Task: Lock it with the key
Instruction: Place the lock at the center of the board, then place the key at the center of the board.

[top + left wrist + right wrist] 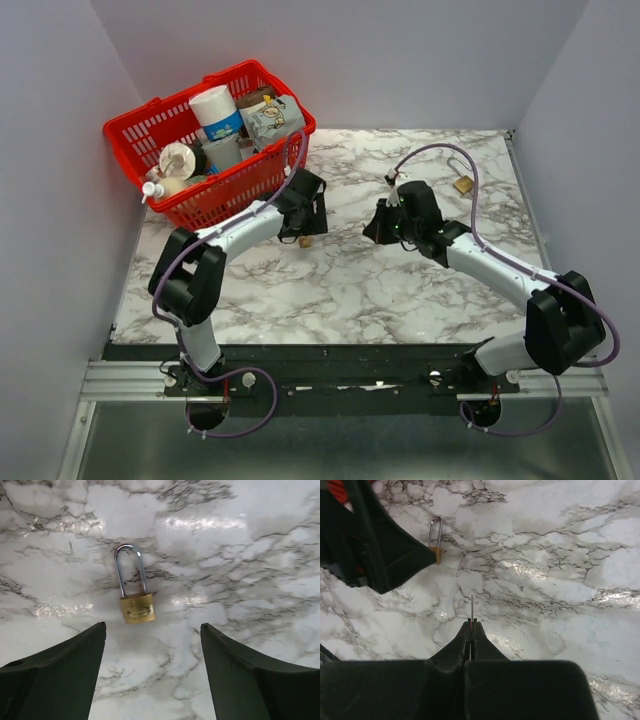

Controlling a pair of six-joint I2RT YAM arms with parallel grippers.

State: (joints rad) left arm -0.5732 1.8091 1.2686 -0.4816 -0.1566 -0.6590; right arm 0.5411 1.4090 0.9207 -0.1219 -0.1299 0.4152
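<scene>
So the lock (pixel 136 607) is lying flat on the counter (pixel 350 290), just in front of the left pincer (pixel 152 626). Its jaws are wide apart and not touching the lock. The right pincer (pixel 471 626) is clamped on what looks like the key (pixel 471 605), thin blade poking out, a little way off from the lock. I'd say we're just past the let-go-of-the-lock step: left is opening and moving away, leaving it on the counter. The counter is glossy white marble with grey veins and lots of glare. Plain pale walls, a red basket (pixel 200 200) of groceries far left, a spare lock (pixel 463 184) far right.
</scene>
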